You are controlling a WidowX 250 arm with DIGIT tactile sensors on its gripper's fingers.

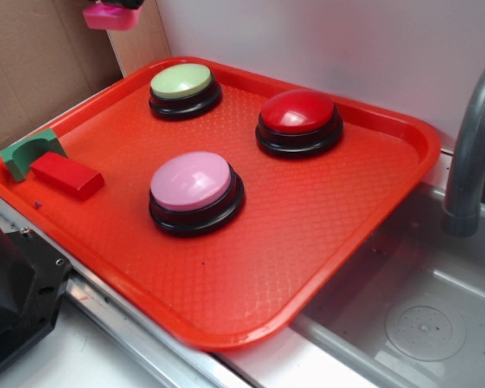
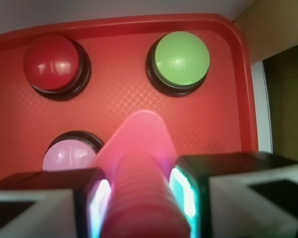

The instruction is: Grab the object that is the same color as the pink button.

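**Pink bolt clamped above red tray**

- Tray: red plastic, rounded rectangle, raised rim, fine diamond-embossed floor. Landmark for all entries.
- Pink button: glossy light-pink dome on black round base, near tray centre.
- Red button: glossy dome, black base, toward tray's far side.
- Green button: pale-green dome, black base, at far-left corner.
- Green arch block and red rectangular block: matte, touching, at tray's left edge.
- Bolt: hot-pink plastic, ridged post, flat base; held aloft above the tray.
- Gripper: black-and-white fingers closed against the bolt's ridged post on both sides.
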